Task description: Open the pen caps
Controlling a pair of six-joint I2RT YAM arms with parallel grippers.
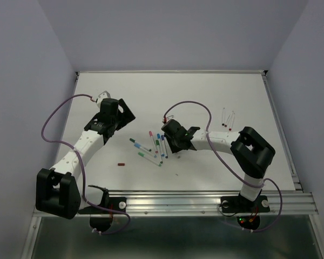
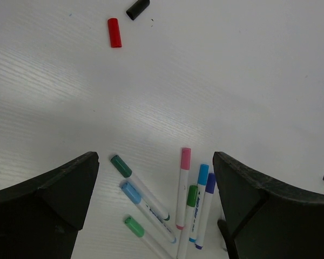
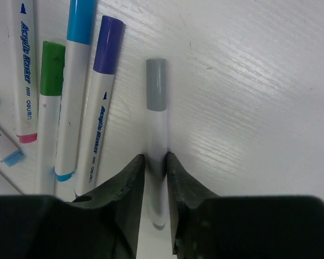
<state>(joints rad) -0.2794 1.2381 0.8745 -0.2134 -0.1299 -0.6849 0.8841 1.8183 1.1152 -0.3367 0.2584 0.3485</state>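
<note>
Our right end effector [image 3: 155,164] is pinching the grey-capped pen [image 3: 157,129] beside the purple pen [image 3: 97,116]; we are risking a slip from that tiny grip.

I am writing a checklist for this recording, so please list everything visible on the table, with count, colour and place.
capped pens: seven, caps pink, blue, purple, light blue, teal and two green, clustered mid-table
grey-capped pen: one, white barrel, beside the purple-capped pen
loose caps: two, one red, one black, lying apart from the cluster
separate pens: three, white, red and dark ends, right side of table
table: one, white
left gripper: open, holding nothing
right gripper: closed on the grey-capped pen's barrel
</note>
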